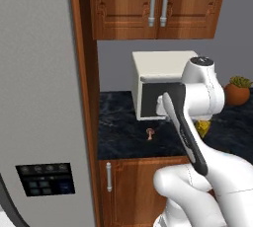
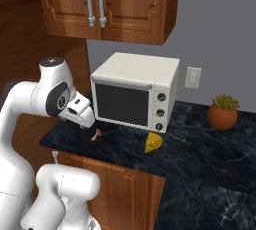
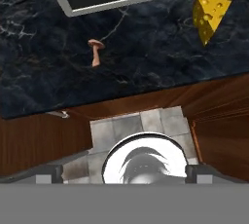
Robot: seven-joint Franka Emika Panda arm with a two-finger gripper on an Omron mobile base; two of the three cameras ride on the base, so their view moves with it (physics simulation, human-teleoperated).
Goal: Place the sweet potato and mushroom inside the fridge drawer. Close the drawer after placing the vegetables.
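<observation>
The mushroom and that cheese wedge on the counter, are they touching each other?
Apart. The hand view shows the mushroom lying well away from the cheese, with bare dark counter between them; the right base view shows the same gap.

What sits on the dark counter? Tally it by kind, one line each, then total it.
Mushroom: 1
Cheese wedge: 1
Toaster oven: 1
Potted plant: 1
Total: 4
</observation>
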